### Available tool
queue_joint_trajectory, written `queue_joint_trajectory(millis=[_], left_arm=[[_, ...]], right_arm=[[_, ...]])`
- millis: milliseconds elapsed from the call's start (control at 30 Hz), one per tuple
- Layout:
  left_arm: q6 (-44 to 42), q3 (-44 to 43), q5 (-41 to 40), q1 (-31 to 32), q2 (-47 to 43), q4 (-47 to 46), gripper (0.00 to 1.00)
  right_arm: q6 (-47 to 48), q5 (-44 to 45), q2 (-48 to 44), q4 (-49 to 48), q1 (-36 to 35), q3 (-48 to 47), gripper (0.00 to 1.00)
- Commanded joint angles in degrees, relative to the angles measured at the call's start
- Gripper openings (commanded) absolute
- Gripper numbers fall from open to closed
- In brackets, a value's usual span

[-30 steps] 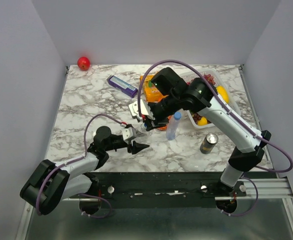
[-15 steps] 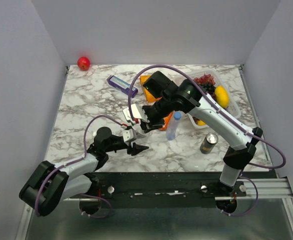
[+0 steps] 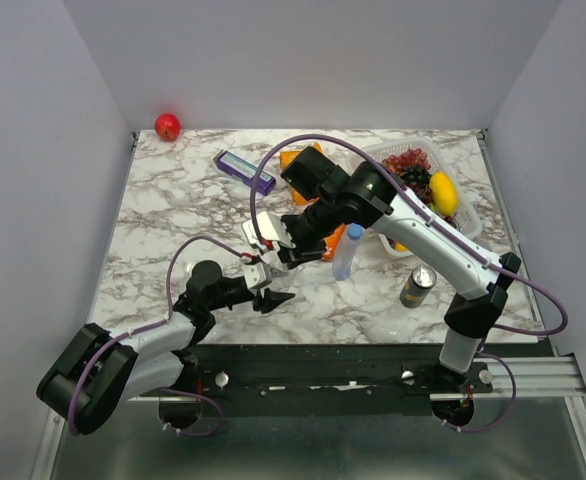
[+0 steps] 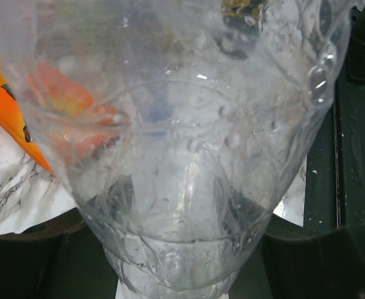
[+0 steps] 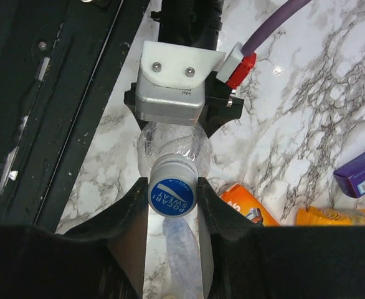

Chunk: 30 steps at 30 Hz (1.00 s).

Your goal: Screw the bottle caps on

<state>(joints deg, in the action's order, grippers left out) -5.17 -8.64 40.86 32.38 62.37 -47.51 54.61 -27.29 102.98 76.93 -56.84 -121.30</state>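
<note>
A clear bottle [image 5: 170,144] is held upright near the table's front, low down, by my left gripper [image 3: 273,290], which is shut on its body. The same bottle [image 4: 189,156] fills the left wrist view and sits between the fingers there. From above, my right gripper [image 5: 173,196] is shut on the blue bottle cap [image 5: 173,195], which sits on that bottle's neck with one finger on each side. In the top view the right gripper [image 3: 281,252] hangs just above the left one. A second bottle [image 3: 344,258] stands to the right with a blue cap [image 3: 353,232] on it.
A dark drink can [image 3: 417,285] stands front right. A clear tray [image 3: 467,222] of fruit is at the back right. An orange packet [image 3: 308,165] and a purple box [image 3: 244,171] lie behind the grippers. A red ball [image 3: 167,126] rests in the back left corner.
The right arm's wrist has come down a little while staying over the bottle's top. The left gripper has barely moved, still holding the bottle.
</note>
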Motion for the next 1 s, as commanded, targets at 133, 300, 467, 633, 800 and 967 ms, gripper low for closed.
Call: queue_joint_trajectory(millis=[133,300,467,633,800,967], left_arm=[[1.8,0.4,-6.7,0.6,-1.4,-8.5,0.0],[4.0,1.1,-14.1,0.6,-1.4,-10.1,0.0],[4.6,1.0,-15.8,0.6,-1.9,-10.0,0.0],[4.6,0.8,-16.0,0.5,-2.0,-7.3,0.0],[4.9,-0.2,-15.6,0.2,0.0,-4.6,0.0],[6.3,-0.5,-13.6,-0.7,2.2,-3.9,0.0]], right_arm=[[-8.0,6.5,3.0,10.3,0.2,0.7,0.36],[-17.7,8.7,4.6,9.8,0.4,0.4,0.34],[-31.5,8.8,7.5,10.4,1.5,-0.5,0.31],[-33.0,10.6,7.6,10.4,1.6,-0.1,0.31],[-32.8,12.0,7.7,10.4,1.6,-2.4,0.35],[-31.2,13.5,6.8,10.1,1.6,-3.2,0.45]])
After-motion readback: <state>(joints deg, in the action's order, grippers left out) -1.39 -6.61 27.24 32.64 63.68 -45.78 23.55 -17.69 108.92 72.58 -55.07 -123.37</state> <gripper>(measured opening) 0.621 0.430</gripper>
